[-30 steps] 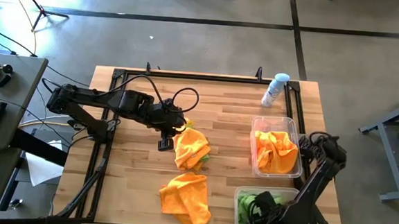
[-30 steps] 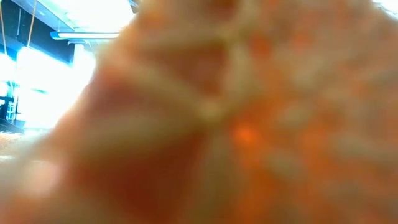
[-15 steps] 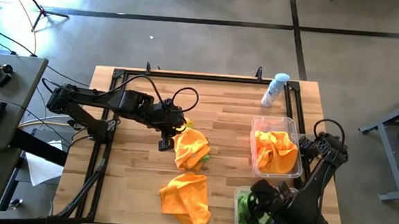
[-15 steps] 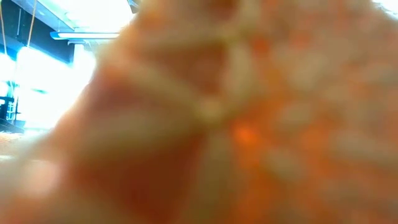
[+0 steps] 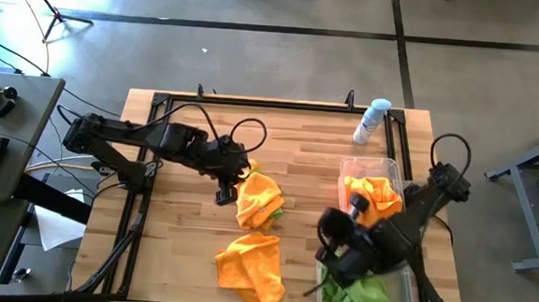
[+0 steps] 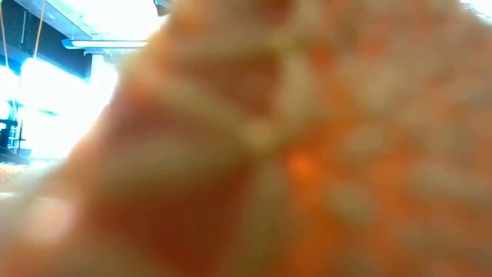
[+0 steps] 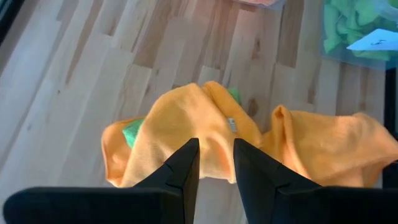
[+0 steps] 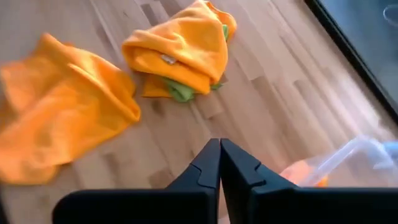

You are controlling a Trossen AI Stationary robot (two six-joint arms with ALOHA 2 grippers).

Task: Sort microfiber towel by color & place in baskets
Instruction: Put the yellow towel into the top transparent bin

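An orange towel lies bunched mid-table over a green towel. A second orange towel lies spread nearer the front edge. The far basket holds orange towels, the near basket green ones. My left gripper is open at the left side of the bunched orange towel, its fingertips above it. My right gripper is shut and empty, left of the two baskets, facing both orange towels. The low view is filled by a blurred orange cloth.
A white-and-blue spray bottle stands at the far right, behind the far basket. Bare wood lies between the towels and the baskets and along the table's far side. A black frame runs round the table top.
My right gripper has come up out of the near basket and gone toward the table's left and far side. The green towels stay in that basket and now show.
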